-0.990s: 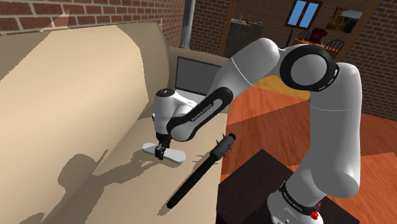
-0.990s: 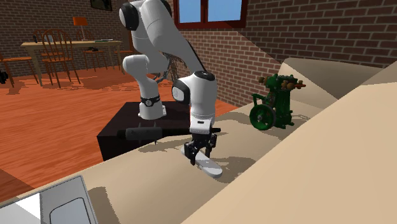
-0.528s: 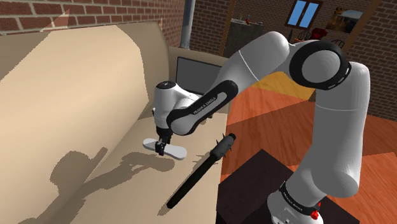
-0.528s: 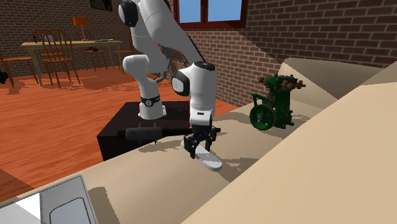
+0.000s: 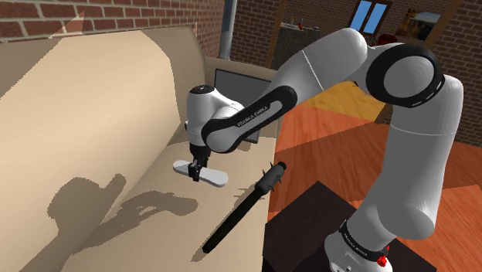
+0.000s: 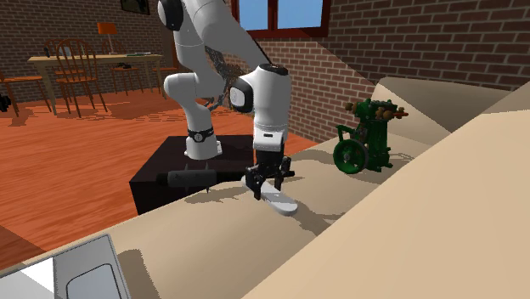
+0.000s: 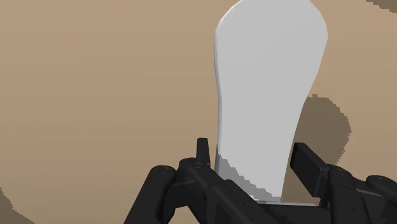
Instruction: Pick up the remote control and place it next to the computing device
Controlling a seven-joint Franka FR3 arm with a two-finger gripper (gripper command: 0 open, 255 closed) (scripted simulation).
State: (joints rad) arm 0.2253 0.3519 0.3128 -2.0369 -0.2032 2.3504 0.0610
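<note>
The remote control [image 5: 208, 175] is a plain pale grey, flat, elongated piece. My gripper [image 5: 198, 168] is shut on its narrower end and holds it level a little above the tan sofa seat [image 5: 154, 224], where its shadow falls apart from it. In the second exterior view the remote [image 6: 281, 202] hangs under the gripper [image 6: 267, 188]. The wrist view has the remote [image 7: 267, 95] clasped between the black fingers [image 7: 202, 154] of the gripper [image 7: 254, 167]. The computing device, a grey laptop [image 5: 232, 89], stands open behind the arm; its base [image 6: 81, 273] lies at the second exterior view's lower left.
A long black spiked club [image 5: 243, 207] lies along the seat's front edge near the dark stand [image 5: 309, 224]. A green model engine [image 6: 365, 136] stands on the seat beyond the gripper. The tall tan sofa back [image 5: 77, 100] rises along the shoulder view's left.
The gripper has risen with the remote, lifting it off the seat and raising it nearly straight up. The shadow below has drawn away from it.
</note>
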